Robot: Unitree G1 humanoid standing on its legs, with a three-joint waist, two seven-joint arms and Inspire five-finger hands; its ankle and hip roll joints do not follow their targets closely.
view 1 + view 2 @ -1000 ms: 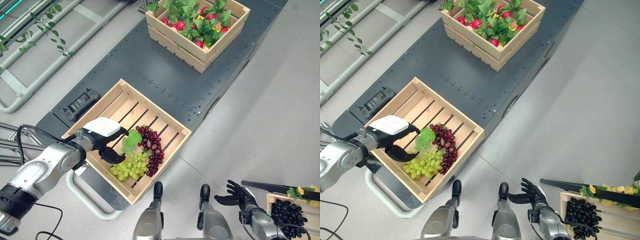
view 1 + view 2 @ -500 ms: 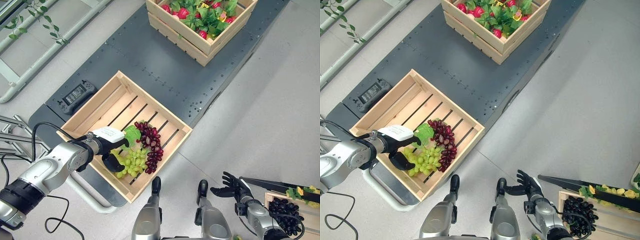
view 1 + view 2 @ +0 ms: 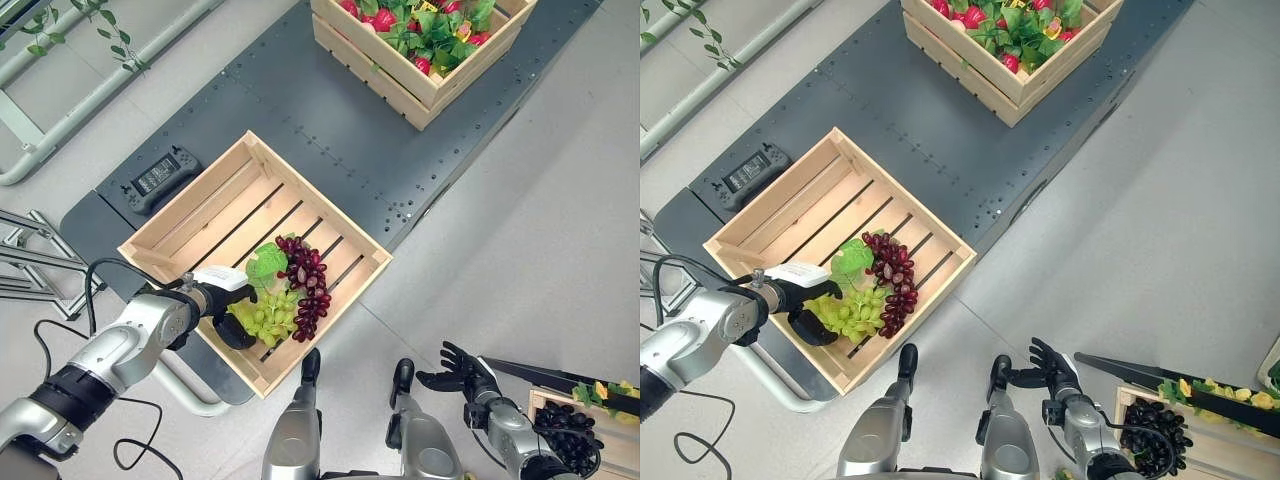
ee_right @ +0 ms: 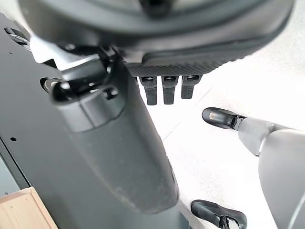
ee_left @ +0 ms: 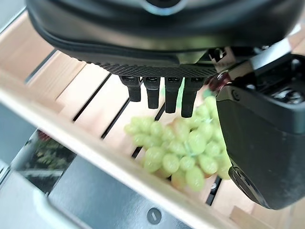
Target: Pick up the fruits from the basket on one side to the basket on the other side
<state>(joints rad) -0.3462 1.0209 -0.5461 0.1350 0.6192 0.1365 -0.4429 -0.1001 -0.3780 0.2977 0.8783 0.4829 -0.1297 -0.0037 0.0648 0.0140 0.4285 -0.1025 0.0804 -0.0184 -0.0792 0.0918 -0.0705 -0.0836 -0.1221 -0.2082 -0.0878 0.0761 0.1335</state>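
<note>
Left hand (image 3: 225, 305) has descended into the wooden crate (image 3: 175, 215), fingers spread over the green grapes (image 3: 265, 318), not yet closed; a loose grasp could shed grapes. Right hand (image 3: 462, 372) idles, fingers relaxed.

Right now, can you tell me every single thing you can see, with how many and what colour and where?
green grapes: one bunch, light green, in the near crate, between the left hand's thumb and fingers
purple grapes: one bunch, dark red-purple, beside the green bunch
green leaf: one, at the top of the bunches
near crate: one, pale wood, on the dark platform
far crate: one, pale wood, holding red fruit and green leaves
dark platform: one, grey-black, under both crates
black controller: one, on the platform's left edge
right crate: one, pale wood, lower right, holding black grapes
left hand: at the green grapes, fingers open
right hand: low, fingers spread, empty
</note>
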